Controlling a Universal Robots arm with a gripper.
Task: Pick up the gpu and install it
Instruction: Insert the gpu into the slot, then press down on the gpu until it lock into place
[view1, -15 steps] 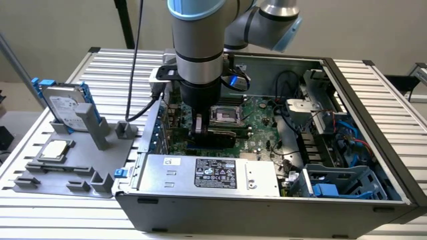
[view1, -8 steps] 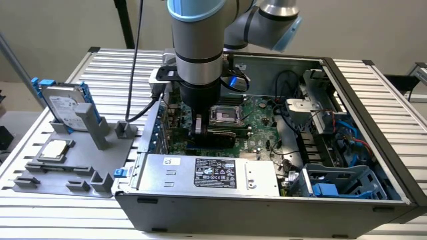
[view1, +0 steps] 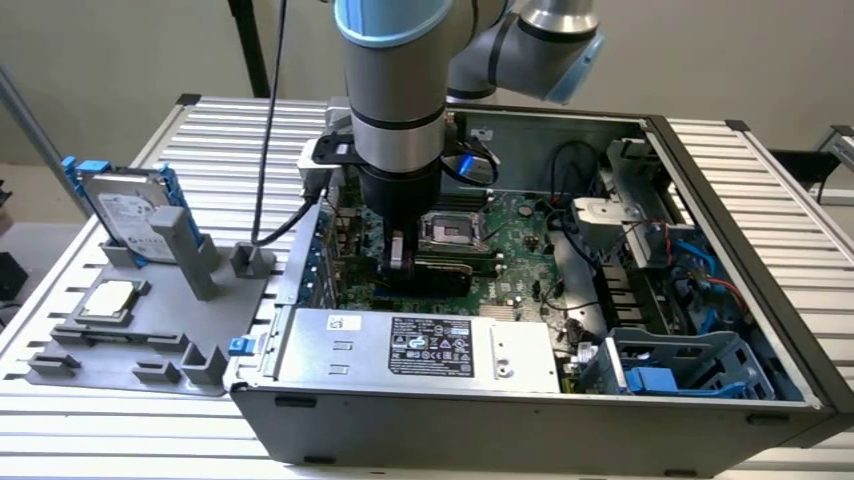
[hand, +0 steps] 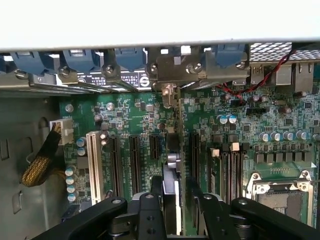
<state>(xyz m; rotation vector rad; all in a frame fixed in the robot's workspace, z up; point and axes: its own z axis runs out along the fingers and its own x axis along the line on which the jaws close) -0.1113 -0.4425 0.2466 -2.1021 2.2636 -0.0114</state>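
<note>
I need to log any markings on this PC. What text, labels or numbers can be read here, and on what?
None can be read.
Power supply label: dark, print too small.
White sticker beside it: blurred.
Hard drive label: unreadable.
Black label strip above the motherboard slots: white print too blurred.

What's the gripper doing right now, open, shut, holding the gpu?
Gripper: fingers either side of the gpu, which stands on edge in a motherboard slot inside the case. Cannot tell whether they clamp it or have let go.
</note>
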